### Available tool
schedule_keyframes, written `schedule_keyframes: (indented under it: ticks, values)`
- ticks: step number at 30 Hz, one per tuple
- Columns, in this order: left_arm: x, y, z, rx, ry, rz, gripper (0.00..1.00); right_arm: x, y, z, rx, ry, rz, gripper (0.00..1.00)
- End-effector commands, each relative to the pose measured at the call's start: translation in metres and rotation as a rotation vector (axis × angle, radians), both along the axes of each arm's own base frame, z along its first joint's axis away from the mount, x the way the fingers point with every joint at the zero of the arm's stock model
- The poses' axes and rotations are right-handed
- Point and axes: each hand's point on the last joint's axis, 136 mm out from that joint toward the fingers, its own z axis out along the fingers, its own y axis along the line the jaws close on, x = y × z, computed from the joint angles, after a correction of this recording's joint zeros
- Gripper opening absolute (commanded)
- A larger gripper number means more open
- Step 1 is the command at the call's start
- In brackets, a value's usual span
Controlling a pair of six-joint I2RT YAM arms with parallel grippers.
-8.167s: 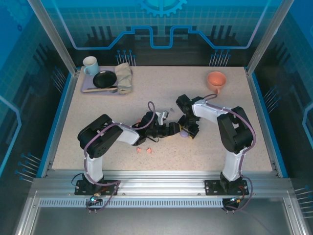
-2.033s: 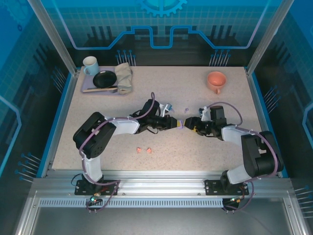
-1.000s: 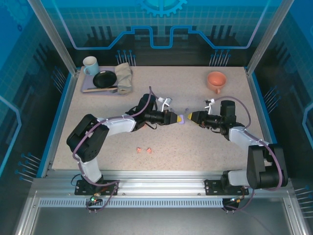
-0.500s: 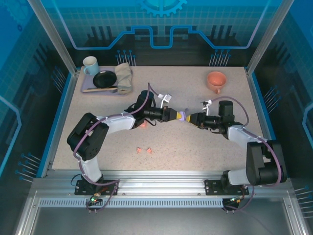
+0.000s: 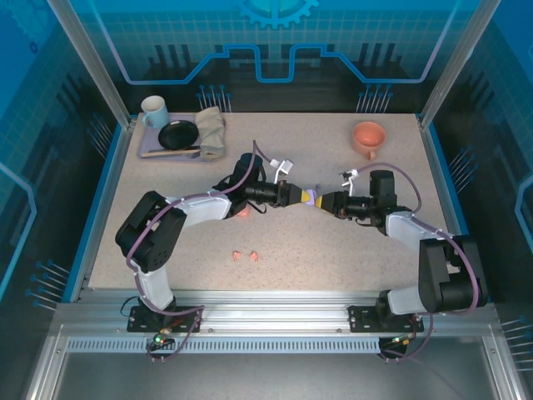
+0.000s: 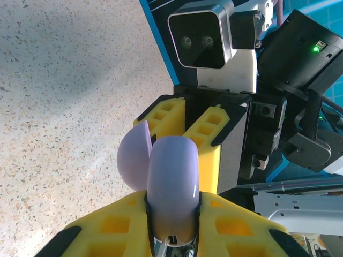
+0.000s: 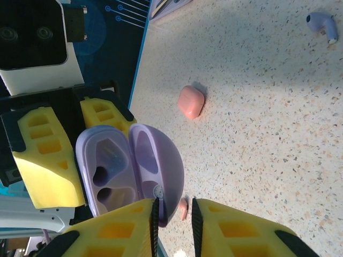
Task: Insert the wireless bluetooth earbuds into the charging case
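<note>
- Salmon-pink earbuds (image 5: 244, 256) lie loose together on the table (image 5: 375, 258), toward its near edge.
- One lilac earbud (image 7: 321, 23) lies by itself on the table.
- Lilac case (image 7: 102, 166) sits between both grippers, lid (image 7: 161, 160) swung open, wells look empty.
- Left gripper (image 6: 172, 209) is clenched on the case body.
- Right gripper (image 7: 172, 206) is closing in on the lid's edge.
- Pink case (image 7: 191, 101) is closed, on the table.

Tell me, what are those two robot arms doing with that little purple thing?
The left arm is holding one lilac charging case over the table. The left tool grips its body, and the right tool is closing in on the open lid. The sockets inside look empty. A lilac earbud, a pink case and two pink earbuds lie on the table.
</note>
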Motion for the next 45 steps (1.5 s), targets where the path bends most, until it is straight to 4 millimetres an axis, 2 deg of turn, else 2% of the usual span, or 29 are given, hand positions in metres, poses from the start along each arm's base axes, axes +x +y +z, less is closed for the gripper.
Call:
schedule_keyframes:
  ticks: [1,11,18,21,23,26,28,31,36,39,42,45]
  values:
    - [-0.001,-0.004,0.013,-0.039,-0.031,-0.047,0.15,0.006,0.006,0.004,0.003,-0.012,0.015,0.25]
    - [-0.002,-0.006,0.010,-0.038,-0.026,-0.052,0.15,0.009,0.015,0.004,0.000,-0.008,0.041,0.24]
    - [-0.003,-0.007,0.009,-0.036,-0.023,-0.056,0.15,0.011,0.017,0.004,-0.009,-0.009,0.042,0.11]
    - [-0.002,-0.007,0.006,-0.031,-0.019,-0.053,0.19,0.013,0.016,0.005,-0.017,-0.006,0.038,0.05]
    - [-0.002,-0.007,0.004,-0.025,-0.017,-0.050,0.25,0.013,0.016,0.005,-0.024,-0.004,0.037,0.02]
    - [0.000,-0.006,0.002,-0.015,-0.018,-0.038,0.40,0.015,0.014,0.006,-0.042,0.001,0.030,0.00]
    - [0.003,-0.005,0.001,-0.007,-0.020,-0.023,0.56,0.017,0.013,0.006,-0.064,0.005,0.023,0.00]
    - [0.007,-0.002,0.003,-0.001,-0.027,-0.003,0.70,0.018,0.009,0.004,-0.107,0.014,0.020,0.00]
    - [0.017,0.015,0.015,0.022,-0.049,0.021,0.80,0.019,0.003,0.000,-0.204,0.016,0.042,0.00]
    - [0.023,0.032,0.023,0.078,-0.068,-0.003,0.84,0.024,0.003,0.008,-0.289,-0.030,0.076,0.00]
    - [0.022,0.050,0.023,0.148,-0.065,-0.087,0.85,0.028,0.009,0.013,-0.411,-0.096,0.135,0.00]
    - [0.014,0.059,0.024,0.194,-0.035,-0.194,0.85,0.034,0.018,0.021,-0.524,-0.180,0.210,0.00]
